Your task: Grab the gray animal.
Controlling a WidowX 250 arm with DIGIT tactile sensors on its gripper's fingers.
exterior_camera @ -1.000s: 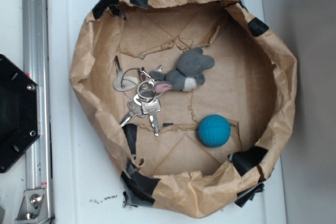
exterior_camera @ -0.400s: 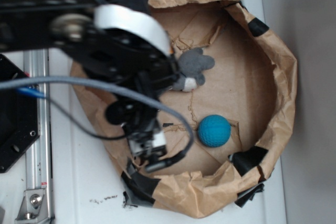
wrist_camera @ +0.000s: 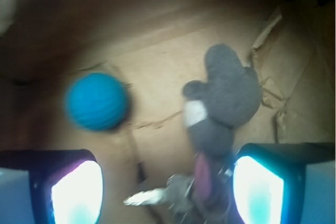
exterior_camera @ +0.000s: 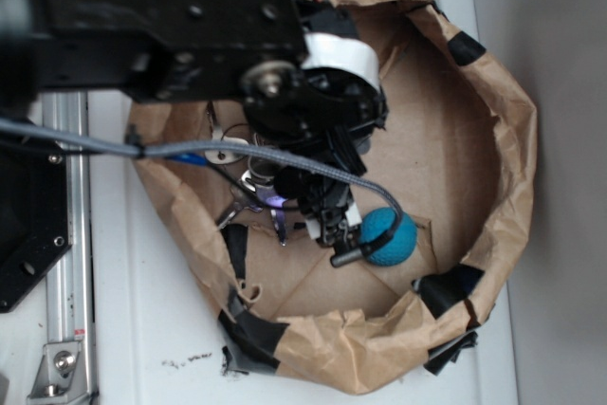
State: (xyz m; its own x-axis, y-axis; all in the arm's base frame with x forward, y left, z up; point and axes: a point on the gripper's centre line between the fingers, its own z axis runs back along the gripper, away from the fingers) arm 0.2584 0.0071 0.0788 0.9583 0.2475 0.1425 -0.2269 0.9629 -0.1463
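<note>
Clearly spread wide and gripping nothing: end effector [wrist_camera: 168,192], hanging above the floor of the brown paper bowl [exterior_camera: 512,139]. Ahead of it in the wrist view, and off to the right side, close to the right-hand finger [wrist_camera: 260,192]: the gray animal [wrist_camera: 226,98], lying flat on the paper. Hidden under the arm in the exterior view, so judged from the wrist view only. Long axis running from the pink-lined ear low in that view, between the fingers and nearer the right one, up and slightly to the right toward the rounded limbs. Not centred between the fingers, then; probably needs a shift forward and toward the right-hand finger before going down. Just beside the ear, touching or overlapping it as far as can be told through the blur: the silver keys [wrist_camera: 173,195], a risk of being pinched together with it. Well apart on the left: the teal ball [wrist_camera: 97,102], out of the way.
</note>
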